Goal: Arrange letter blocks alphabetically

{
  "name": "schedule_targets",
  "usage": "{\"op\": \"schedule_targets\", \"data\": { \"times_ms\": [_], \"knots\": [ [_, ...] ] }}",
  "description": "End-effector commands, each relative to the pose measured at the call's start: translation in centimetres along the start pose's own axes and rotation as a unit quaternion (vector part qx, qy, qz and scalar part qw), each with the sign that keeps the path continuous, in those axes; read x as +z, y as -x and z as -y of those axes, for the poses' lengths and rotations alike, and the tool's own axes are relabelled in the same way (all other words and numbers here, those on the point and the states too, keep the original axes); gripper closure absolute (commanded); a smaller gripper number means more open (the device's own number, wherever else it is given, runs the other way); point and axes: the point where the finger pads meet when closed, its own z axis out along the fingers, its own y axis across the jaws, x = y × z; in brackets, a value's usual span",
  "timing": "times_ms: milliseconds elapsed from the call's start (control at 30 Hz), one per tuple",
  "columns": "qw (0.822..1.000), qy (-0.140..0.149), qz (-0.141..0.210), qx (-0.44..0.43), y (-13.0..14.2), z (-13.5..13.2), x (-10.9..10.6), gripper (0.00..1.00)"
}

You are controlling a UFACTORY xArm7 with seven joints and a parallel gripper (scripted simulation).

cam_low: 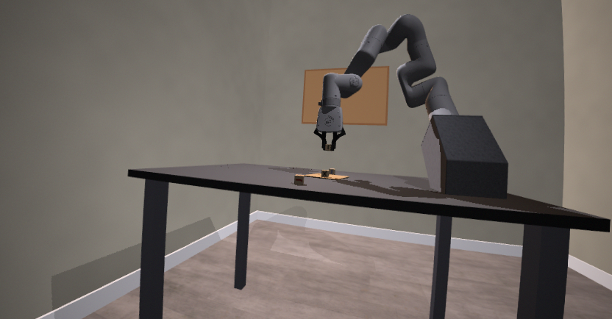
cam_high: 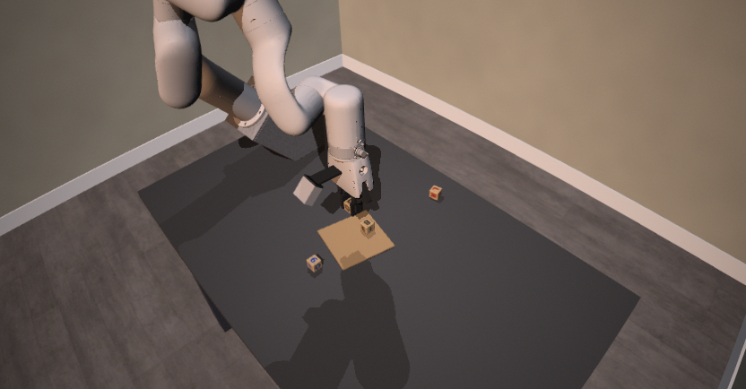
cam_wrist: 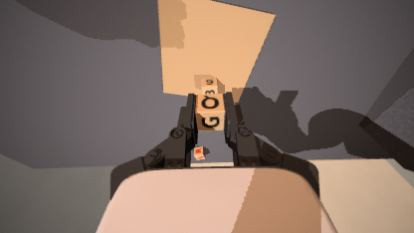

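Observation:
My gripper (cam_high: 355, 208) (cam_low: 328, 147) (cam_wrist: 210, 104) is shut on a wooden block (cam_low: 328, 147) (cam_wrist: 210, 113) high above the table; black Q and G faces show in the wrist view. The tan mat (cam_high: 339, 237) (cam_low: 340, 176) (cam_wrist: 219, 42) lies flat. A block (cam_high: 367, 225) (cam_low: 325, 173) with a black B on top stands on it near one edge; the held block partly hides it in the wrist view. A red-lettered block (cam_high: 435, 193) (cam_low: 299, 179) (cam_wrist: 199, 152) and a block with a blue 6 or 9 on top (cam_high: 314, 263) stand off the mat, on opposite sides.
The dark table (cam_high: 495, 282) (cam_low: 192, 176) carries the mat and blocks. The robot's base (cam_low: 474, 176) stands at one end of the table. The arm's shadow falls across the table and part of the mat. Walls stand beyond the table.

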Motion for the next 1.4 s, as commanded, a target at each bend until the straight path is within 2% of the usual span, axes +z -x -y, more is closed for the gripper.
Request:
{"op": "schedule_targets", "data": {
  "times_ms": [0, 233, 667, 733, 900, 1367],
  "knots": [
    [1.000, -0.002, 0.001, 0.000, 0.1, 0.1, 0.1, 0.79],
    [1.000, -0.002, 0.001, 0.000, 0.1, 0.1, 1.1, 0.79],
    [1.000, -0.002, 0.001, 0.000, 0.1, 0.2, 7.1, 0.79],
    [1.000, -0.002, 0.001, 0.000, 0.1, 0.2, 7.1, 0.79],
    [1.000, -0.002, 0.001, 0.000, 0.1, 0.2, 8.7, 0.79],
    [1.000, -0.002, 0.001, 0.000, 0.1, 0.2, 9.5, 0.79]
  ]
}}
